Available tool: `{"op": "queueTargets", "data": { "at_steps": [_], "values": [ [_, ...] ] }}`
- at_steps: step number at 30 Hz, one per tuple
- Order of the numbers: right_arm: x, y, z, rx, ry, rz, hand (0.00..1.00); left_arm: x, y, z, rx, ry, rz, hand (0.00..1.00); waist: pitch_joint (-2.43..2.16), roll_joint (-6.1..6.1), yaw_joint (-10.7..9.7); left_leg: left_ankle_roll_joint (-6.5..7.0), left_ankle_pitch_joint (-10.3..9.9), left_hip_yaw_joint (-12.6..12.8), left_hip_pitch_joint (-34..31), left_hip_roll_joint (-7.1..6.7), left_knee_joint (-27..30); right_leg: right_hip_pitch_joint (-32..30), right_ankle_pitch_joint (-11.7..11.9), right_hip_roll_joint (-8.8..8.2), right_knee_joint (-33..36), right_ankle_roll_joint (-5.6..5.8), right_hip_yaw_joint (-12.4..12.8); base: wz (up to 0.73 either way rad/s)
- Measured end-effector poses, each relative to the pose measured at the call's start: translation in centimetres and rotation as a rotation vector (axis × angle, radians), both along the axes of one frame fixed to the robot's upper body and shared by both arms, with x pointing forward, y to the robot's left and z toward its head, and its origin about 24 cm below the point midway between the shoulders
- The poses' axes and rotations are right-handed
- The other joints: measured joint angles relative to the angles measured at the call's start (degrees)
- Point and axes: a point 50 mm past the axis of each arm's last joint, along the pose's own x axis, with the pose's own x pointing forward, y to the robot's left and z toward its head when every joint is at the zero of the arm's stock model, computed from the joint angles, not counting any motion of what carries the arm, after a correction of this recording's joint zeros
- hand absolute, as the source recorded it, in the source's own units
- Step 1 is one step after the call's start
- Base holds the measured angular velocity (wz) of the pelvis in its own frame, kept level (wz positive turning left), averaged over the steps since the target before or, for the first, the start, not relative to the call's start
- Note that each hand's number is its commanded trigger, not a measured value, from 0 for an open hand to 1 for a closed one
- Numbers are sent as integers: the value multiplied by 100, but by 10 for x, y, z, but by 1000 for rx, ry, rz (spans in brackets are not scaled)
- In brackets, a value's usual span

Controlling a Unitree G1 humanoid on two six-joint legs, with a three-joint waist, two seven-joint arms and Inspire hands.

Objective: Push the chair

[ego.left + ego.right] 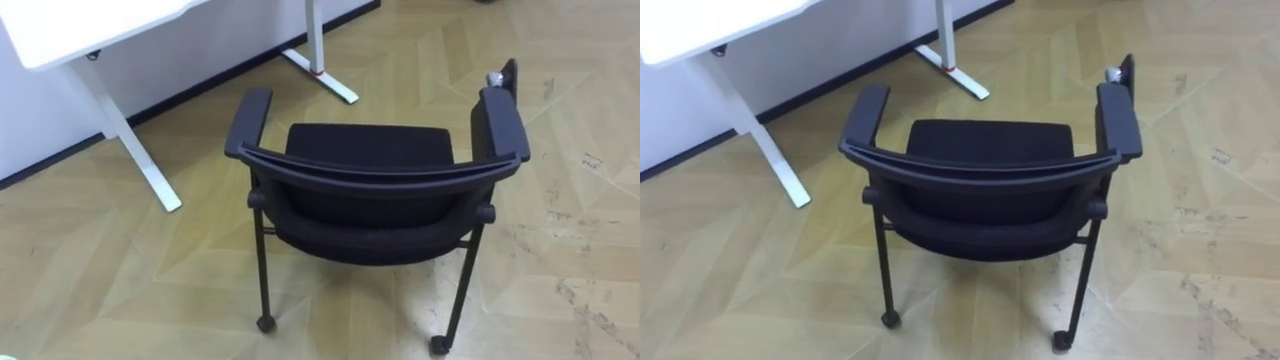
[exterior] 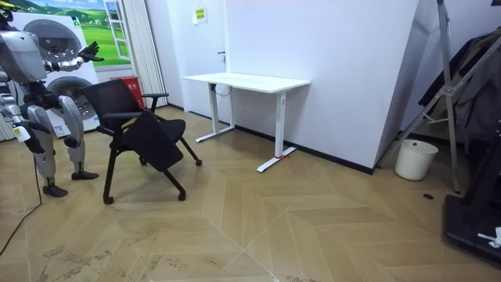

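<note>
Dark fingers fully open on either hand. Left hand is raised above the back of the black chair, right hand low by the hip. Chair stands on castors on the wooden floor, just before the robot, back toward it, seat facing the white desk, apart from it.

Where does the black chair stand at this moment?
In the left eye view the black chair stands directly before the robot, backrest nearest to it, with the white desk beyond it on the left.
</note>
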Motion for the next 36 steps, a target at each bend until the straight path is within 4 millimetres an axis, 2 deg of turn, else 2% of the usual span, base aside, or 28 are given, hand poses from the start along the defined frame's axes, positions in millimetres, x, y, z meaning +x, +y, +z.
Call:
{"op": "queueTargets", "data": {
  "at_steps": [5, 8, 11, 16, 18, 22, 28, 36],
  "values": [
    [-4, 2, -1, 20, 13, 16, 0, 14, -32, 21, 225, 27, -143, 0, -7, -5, -78, 1, 1, 12, -29, -13, 4, -1, 1, 2, -65, 2, 109, -1],
    [-6, 3, -2, 36, 28, 16, 0, 20, -44, 25, 330, 73, -211, 0, -31, 6, -170, 0, 1, 18, -22, -14, -28, -8, 1, 7, -72, 2, 126, 0],
    [-10, 3, -2, 46, 42, 16, 0, 26, -54, 21, 389, 141, -267, 0, -54, 39, -273, 0, 1, 7, -14, -22, -29, -11, 1, 7, -81, 2, 236, -1],
    [-10, 4, -3, 55, 39, 24, 0, 34, -74, 16, 438, 173, -358, 0, -48, 30, -352, 0, 1, 24, 13, -22, -34, -15, 1, 8, -84, 2, 434, -7],
    [-9, 4, -3, 55, 38, 25, 0, 36, -81, 13, 443, 186, -396, 0, -45, 29, -357, 0, 0, 112, 51, -6, -49, -16, 1, 4, -86, 2, 544, -21],
    [-3, 4, -2, 51, 26, 28, 0, 39, -90, 10, 488, 221, -453, 0, -44, 40, -478, -1, -1, 173, 98, 7, -127, -42, 1, 7, -87, 2, 590, -14],
    [-6, 4, -2, 33, 45, 46, 0, 40, -98, -2, 551, 293, -485, 0, -39, 45, -589, -3, 2, 300, 103, 49, -144, -99, 5, 31, -81, -1, 708, -14],
    [3, 4, -2, 44, 26, 63, 0, 40, -123, -15, 624, 330, -597, 0, -43, 31, -688, -10, 4, 354, 143, 66, -187, -118, 11, 39, -80, -5, 779, -3]
  ]
}}
